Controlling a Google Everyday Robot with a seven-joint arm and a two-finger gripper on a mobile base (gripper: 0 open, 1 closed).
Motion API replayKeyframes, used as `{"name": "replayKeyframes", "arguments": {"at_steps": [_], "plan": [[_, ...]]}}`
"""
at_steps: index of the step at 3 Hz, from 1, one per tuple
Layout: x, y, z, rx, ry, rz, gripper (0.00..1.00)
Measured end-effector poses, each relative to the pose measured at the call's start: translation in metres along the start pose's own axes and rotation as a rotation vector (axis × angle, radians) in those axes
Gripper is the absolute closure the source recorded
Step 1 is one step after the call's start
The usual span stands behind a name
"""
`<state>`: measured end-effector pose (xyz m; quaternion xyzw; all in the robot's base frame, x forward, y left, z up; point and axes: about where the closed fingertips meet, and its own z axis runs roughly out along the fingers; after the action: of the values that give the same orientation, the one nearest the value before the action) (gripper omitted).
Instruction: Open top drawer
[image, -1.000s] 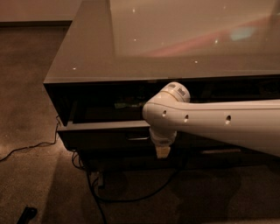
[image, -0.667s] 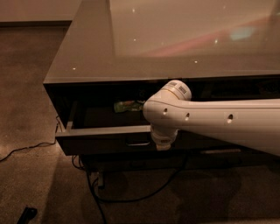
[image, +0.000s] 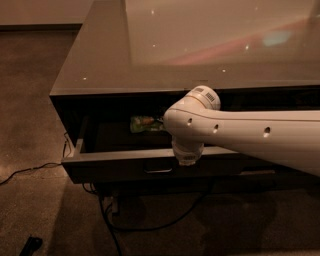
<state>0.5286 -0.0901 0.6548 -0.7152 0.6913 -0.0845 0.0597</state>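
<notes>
The top drawer (image: 120, 162) – wide, shallow, dark grey – is seen drawn well out from beneath the glossy, reflective slab top (image: 200, 45) of a low cabinet. Its flat front panel is fitted with a small rectangular loop handle (image: 158, 170) at centre. A crumpled green packet (image: 145, 123) is seen towards the back of the drawer's matte interior. The drawer is crossed from the right by a smooth, white, tubular robot arm (image: 250, 137), dotted with small dark holes. The gripper (image: 187, 159) is pointed downward from the arm's rounded elbow joint and is placed at the drawer's front edge, just right of the handle – whether anything is grasped cannot be told. Thin black cables (image: 150, 225) are trailed across the speckled brown floor (image: 30, 100) below the drawer.
</notes>
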Motion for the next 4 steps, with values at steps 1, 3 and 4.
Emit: {"name": "replayKeyframes", "arguments": {"at_steps": [1, 3, 4], "plan": [[0.0, -0.001, -0.006, 0.0, 0.0, 0.0, 0.9], [-0.004, -0.012, -0.007, 0.015, -0.01, -0.006, 0.43], [-0.006, -0.017, -0.006, 0.017, -0.006, -0.01, 0.2]]}}
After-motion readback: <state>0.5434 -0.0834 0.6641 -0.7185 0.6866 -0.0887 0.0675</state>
